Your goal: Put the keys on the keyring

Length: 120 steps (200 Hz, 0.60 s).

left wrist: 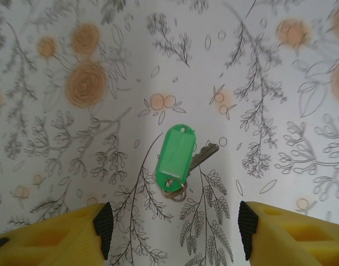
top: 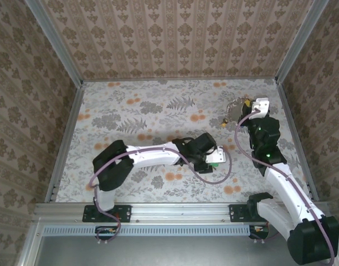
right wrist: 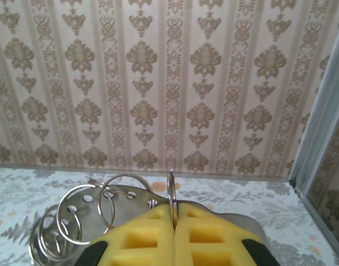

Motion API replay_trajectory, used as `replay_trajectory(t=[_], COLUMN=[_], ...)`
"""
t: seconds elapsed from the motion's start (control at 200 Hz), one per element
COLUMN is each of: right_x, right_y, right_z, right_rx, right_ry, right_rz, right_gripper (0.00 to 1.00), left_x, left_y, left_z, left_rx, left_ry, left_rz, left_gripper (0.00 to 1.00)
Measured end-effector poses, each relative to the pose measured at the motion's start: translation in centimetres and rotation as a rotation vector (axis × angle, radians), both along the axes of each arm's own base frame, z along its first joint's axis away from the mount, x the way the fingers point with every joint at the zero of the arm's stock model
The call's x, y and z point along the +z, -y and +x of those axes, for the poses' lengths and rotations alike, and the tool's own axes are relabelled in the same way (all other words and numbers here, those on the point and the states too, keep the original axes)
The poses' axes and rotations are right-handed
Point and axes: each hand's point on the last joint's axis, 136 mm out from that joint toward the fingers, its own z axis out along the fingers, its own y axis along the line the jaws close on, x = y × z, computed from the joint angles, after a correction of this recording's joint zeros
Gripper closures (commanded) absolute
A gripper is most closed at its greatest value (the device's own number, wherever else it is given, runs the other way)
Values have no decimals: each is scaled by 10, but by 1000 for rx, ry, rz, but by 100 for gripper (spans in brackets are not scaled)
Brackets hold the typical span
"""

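One key lined up; pick not yet made.
We note the left gripper [left wrist: 175,230] released above the green key [left wrist: 175,155] on the bench [left wrist: 269,55]; right gripper [right wrist: 174,233] clenched on the keyring [right wrist: 171,191]. Next: descend, pinch the key.

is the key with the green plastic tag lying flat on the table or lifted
Flat. The green-tagged metal key lies on the floral table below the open left gripper, neither yellow pad touching it.
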Motion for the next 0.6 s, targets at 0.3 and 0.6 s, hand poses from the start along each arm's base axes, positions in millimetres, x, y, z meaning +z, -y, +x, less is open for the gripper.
replay_trajectory(t=[0.3,0.6], right_x=[13,7], right_y=[10,13], right_z=[4,8], right_rx=[-12,-15], right_ry=[17,1], right_rz=[-3,0], right_gripper=[100,100], left_x=[-14,-36], left_y=[-2,-1], left_z=[4,5], left_rx=[18,10], left_ry=[-7,-21], left_rz=[69,116], left_gripper=[35,35])
